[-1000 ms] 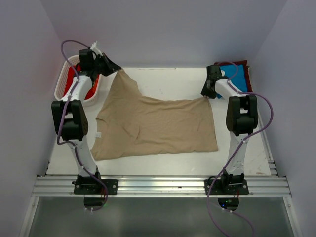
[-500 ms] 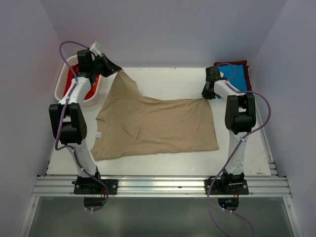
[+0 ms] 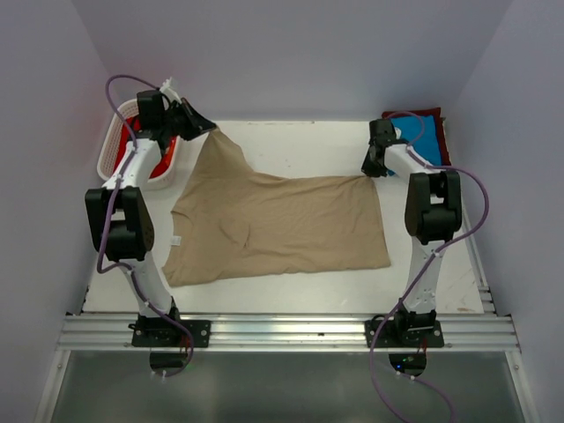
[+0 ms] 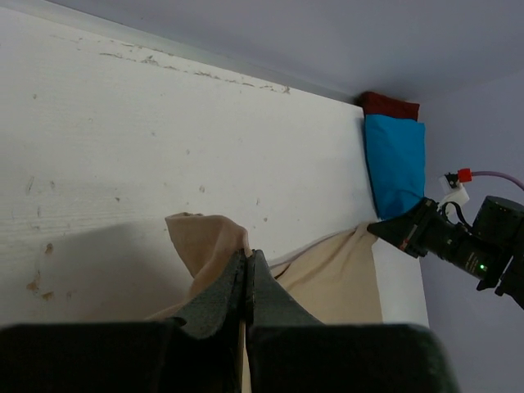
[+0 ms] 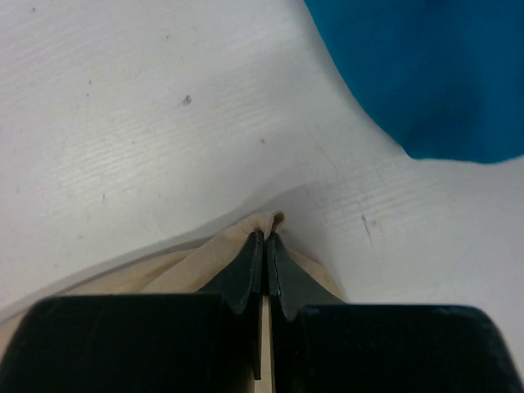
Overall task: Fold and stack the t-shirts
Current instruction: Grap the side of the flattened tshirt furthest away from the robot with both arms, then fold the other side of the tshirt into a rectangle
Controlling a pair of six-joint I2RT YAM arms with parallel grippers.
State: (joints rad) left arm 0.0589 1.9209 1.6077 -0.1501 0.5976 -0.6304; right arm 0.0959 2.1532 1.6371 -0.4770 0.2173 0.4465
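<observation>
**A:** How far along is the folding?

**B:** It's barely started on this one. The tan t-shirt [image 3: 273,225] lies across the middle of the bench [image 3: 300,145], and its near side is already folded in.

**A:** And the arms?

**B:** Each has one far corner of it. The left gripper [image 4: 247,258] has its jaws pinched shut on the far left corner, which is raised off the bench in a peak. The right gripper [image 5: 264,237] has its jaws clamped tight on the far right corner, low against the bench.

**A:** Is anything finished?

**B:** I'd say two are. Just beyond the tan shirt's far right corner a blue t-shirt [image 4: 397,160] lies folded. A maroon t-shirt [image 4: 391,105] shows past its far edge, and from above the blue one seems to rest on it, so I'd count that pair as stacked.

**A:** What's left, then?

**B:** Left of the tan shirt's raised corner stands a white basket [image 3: 119,132] with something red [image 3: 166,152] inside. That's probably a red t-shirt, though too little shows to be sure. So the tan shirt needs its remaining folds and a place on the stack, and after that the red one, by my reckoning.
</observation>
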